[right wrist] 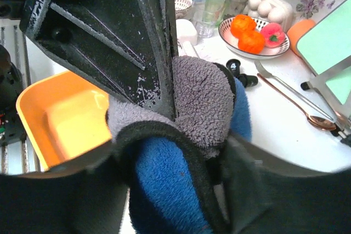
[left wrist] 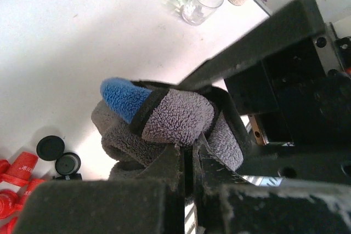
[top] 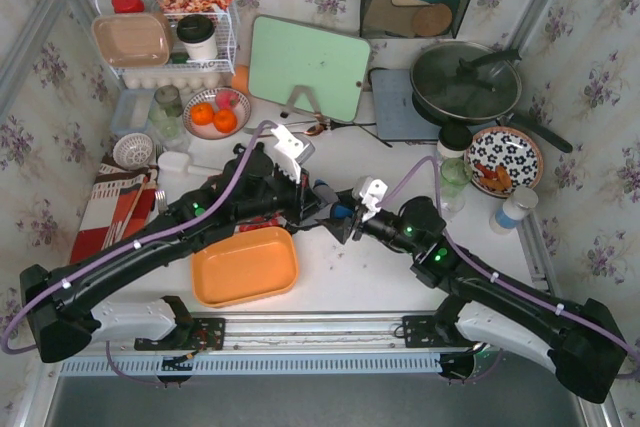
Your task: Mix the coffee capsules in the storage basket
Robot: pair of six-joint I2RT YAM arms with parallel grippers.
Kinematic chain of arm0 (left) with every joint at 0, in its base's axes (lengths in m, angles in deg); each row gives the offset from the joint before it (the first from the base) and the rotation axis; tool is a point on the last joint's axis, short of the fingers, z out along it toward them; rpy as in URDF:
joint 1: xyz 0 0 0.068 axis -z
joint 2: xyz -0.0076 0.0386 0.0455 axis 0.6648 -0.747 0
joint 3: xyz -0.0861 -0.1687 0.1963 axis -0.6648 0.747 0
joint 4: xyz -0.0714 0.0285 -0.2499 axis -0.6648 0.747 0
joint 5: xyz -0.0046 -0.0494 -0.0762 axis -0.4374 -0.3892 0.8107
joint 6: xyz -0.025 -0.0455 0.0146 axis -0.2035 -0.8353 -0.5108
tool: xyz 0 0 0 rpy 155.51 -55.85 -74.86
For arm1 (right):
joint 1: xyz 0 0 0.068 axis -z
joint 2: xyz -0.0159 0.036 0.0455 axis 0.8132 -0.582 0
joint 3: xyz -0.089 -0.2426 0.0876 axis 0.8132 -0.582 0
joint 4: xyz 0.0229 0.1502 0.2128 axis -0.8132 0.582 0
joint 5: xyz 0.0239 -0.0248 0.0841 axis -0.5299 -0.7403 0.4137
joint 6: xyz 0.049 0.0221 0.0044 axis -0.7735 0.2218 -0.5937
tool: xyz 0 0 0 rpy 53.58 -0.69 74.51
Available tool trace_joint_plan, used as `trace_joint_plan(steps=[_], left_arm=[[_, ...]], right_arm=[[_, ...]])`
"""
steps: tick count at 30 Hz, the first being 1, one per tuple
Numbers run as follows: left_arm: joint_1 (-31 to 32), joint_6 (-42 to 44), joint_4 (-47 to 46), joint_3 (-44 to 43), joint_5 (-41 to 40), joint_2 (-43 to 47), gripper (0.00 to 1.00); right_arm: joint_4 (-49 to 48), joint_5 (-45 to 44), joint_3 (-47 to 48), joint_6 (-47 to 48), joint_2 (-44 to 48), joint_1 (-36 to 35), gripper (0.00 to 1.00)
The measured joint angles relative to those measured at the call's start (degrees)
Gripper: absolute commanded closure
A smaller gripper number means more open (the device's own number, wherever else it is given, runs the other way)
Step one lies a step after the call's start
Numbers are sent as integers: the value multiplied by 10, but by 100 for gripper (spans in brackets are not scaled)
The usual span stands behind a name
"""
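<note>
The white surface (top: 340,282) carries many things. The orange storage basket (top: 245,265) sits at 7 o'clock from where the two arms meet, and nothing lies in it. A grey and blue fleece cloth (left wrist: 175,116) is bunched between the two tools. The left tool (left wrist: 186,165) has its fingers almost together, pinching the grey edge of the cloth. The right tool (right wrist: 173,163) has its fingers spread wide with the cloth filling the gap; I cannot tell whether it is clamping. The coffee capsules lie on the surface outside the basket, at 8 o'clock from the cloth in the left wrist view: red capsules (left wrist: 16,171) and, just beside them, black capsules (left wrist: 50,147).
</note>
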Motion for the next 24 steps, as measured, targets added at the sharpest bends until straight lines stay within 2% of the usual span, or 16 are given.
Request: trace_joint_plan(steps=[2, 4, 5, 6, 8, 10, 13, 18, 21, 24], left_arm=[[0, -1, -5, 3, 1, 2, 100], [-1, -1, -10, 5, -3, 6, 97], [-1, -1, -12, 6, -7, 9, 88], [-1, -1, -13, 7, -11, 13, 75], [0, -1, -12, 8, -17, 22, 39], [1, -1, -12, 8, -30, 32, 21], [0, -5, -3, 7, -70, 54, 15], [0, -5, 67, -15, -153, 98, 13], [0, 1, 127, -40, -202, 132, 11], [0, 10, 201, -69, -236, 163, 10]], right_arm=[[5, 4, 4, -7, -5, 0, 75], [16, 7, 11, -10, -7, 0, 93], [20, 8, 14, -14, -7, 0, 100], [25, 8, 17, -18, -7, 0, 100], [27, 12, 19, -22, -3, 0, 100], [37, 6, 19, -25, 5, 0, 100], [61, -12, 22, -37, 18, 0, 100], [136, -71, 56, -52, 41, 0, 100], [198, -165, 89, -73, 57, 0, 100], [275, -308, 134, -109, 72, 0, 100]])
